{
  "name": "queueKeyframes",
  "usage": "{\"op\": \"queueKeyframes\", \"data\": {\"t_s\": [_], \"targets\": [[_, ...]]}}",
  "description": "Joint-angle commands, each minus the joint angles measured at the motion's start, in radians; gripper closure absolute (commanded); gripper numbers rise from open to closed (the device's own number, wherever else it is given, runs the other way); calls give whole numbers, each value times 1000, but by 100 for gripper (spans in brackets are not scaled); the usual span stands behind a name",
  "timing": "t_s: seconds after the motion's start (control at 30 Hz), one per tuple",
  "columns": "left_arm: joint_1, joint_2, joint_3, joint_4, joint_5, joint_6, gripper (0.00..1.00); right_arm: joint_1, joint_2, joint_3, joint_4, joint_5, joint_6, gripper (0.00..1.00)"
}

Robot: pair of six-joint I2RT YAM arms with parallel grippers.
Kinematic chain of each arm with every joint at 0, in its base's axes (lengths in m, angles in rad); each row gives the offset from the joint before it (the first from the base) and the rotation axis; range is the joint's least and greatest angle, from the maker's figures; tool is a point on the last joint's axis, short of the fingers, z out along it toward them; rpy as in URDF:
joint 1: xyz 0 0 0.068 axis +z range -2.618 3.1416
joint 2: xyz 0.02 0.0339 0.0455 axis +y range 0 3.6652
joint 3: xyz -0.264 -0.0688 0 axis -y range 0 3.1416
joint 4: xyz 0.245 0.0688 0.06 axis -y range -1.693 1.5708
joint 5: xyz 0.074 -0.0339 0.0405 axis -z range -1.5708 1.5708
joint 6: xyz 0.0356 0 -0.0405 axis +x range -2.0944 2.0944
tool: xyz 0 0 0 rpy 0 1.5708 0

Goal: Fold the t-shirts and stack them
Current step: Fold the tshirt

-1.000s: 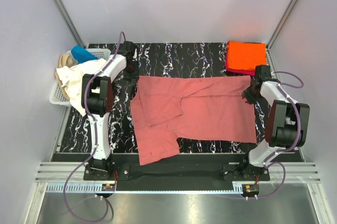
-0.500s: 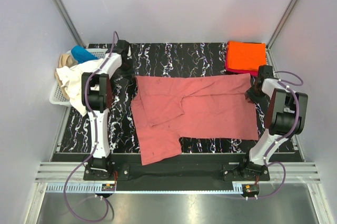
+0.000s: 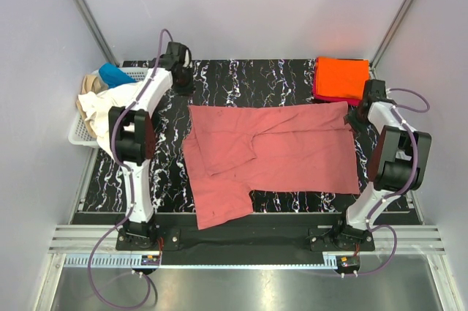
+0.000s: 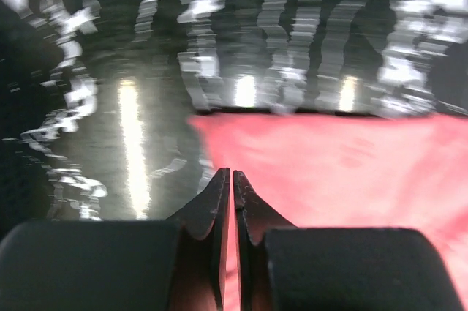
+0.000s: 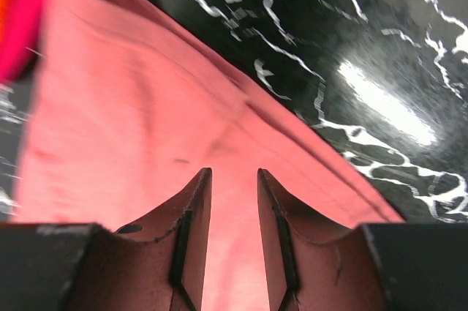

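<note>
A dusty salmon-pink t-shirt [image 3: 278, 154] lies spread flat on the black marbled table [image 3: 256, 77], one sleeve folded in. My left gripper [image 3: 181, 84] is shut and empty, just behind the shirt's back left corner; the left wrist view shows its tips [image 4: 231, 173] over the shirt's edge [image 4: 344, 172]. My right gripper [image 3: 357, 117] is open at the shirt's back right corner, its jaws [image 5: 232, 172] apart above the pink cloth [image 5: 146, 121]. A bright orange tee [image 3: 341, 75] lies folded square on a magenta one [image 3: 325, 98] at the back right.
A white lattice basket [image 3: 77, 134] stands at the left table edge with cream-white [image 3: 110, 110], tan [image 3: 89, 83] and blue [image 3: 113, 74] tees spilling from it. Grey walls close in the back and sides.
Both grippers have drawn back a little towards the far edge, the right one nearer the orange stack. The pink shirt lies as before.
</note>
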Motion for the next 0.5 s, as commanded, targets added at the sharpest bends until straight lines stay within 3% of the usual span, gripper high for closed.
{"op": "queueKeyframes", "data": {"t_s": [0.0, 0.47], "targets": [[-65, -56, 2, 43, 79, 6, 90, -6, 27, 77, -15, 39, 98, 61], [-44, 125, 30, 23, -12, 5, 88, -8, 113, 159, -52, 99, 172, 61]]}}
